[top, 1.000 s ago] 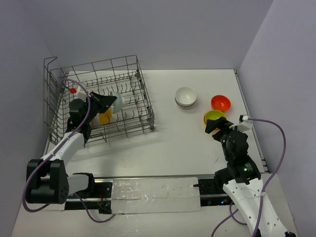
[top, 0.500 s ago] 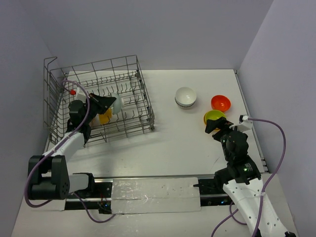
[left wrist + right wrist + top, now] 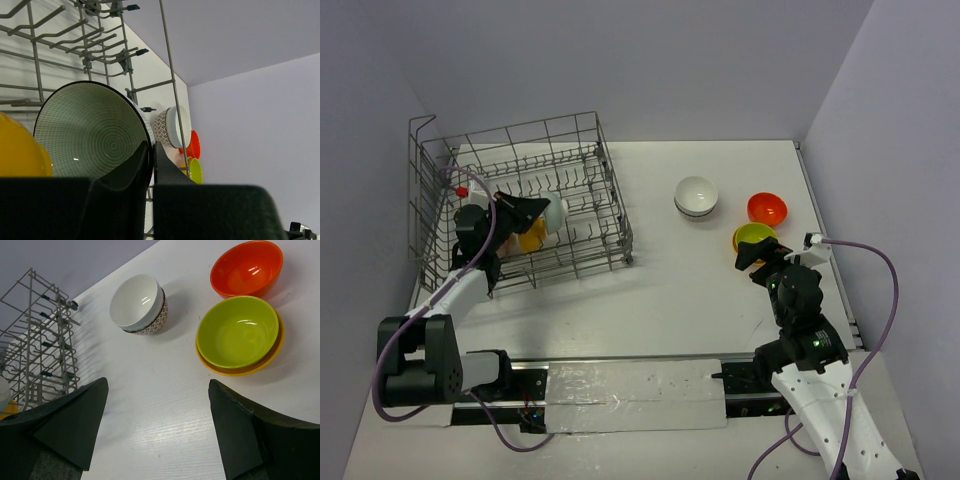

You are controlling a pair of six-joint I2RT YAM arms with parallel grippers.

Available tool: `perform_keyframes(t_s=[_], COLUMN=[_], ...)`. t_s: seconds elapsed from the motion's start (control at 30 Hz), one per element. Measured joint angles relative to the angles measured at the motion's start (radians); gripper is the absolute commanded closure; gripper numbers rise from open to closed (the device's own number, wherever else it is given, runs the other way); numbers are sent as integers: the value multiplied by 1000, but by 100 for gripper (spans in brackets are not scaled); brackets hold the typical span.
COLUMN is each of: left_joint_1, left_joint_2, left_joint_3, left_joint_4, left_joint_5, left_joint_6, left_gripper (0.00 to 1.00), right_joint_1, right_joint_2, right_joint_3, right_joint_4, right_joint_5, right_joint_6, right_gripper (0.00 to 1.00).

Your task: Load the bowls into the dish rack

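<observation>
Left rear corner of the tabletop (image 3: 660,290): my left claw (image 3: 151,150) is clamped on the rim of a pale green bowl (image 3: 95,135) inside the dish rack (image 3: 520,140). It sits beside a yellow bowl (image 3: 17,152) already lodged among the tines. The green bowl stands on edge, mouth turned back toward my wrist, its axis roughly level rather than upright, and is not yet released. The rack's long side appears to run left to right along the far edge. On the right half, five more wait by my count: a white bowl (image 3: 696,192) nested in a patterned bowl (image 3: 152,327), a red-orange bowl (image 3: 767,208) near the right edge, and a lime bowl (image 3: 756,236) stacked in an orange-yellow bowl (image 3: 240,371). My right claw (image 3: 160,440) hangs spread wide and empty on the near side of the lime bowl.
</observation>
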State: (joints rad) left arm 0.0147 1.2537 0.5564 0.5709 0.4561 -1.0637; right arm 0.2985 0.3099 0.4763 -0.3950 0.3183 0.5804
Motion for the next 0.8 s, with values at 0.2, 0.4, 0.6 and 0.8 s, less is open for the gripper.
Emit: perform_keyframes(t_s=[0.2,0.4,0.6,0.8], left_joint_1=[32,45,46,47], left_joint_2=[-6,9,20,20], left_joint_3=[0,3,13,22], left_joint_4=[-43,-150,-231,-266], left_joint_5=[10,-10,-35,-44], left_joint_6=[0,38,75,89], left_gripper=[100,99,87,66], right_joint_1=[0,0,0,0], right_joint_2=[0,0,0,0], right_joint_3=[-1,-1,-1,-5], right_joint_4=[3,11,14,16], right_joint_5=[-6,-11,-14,-17], right_joint_6=[-2,-3,-3,-3], right_gripper=[12,12,12,12])
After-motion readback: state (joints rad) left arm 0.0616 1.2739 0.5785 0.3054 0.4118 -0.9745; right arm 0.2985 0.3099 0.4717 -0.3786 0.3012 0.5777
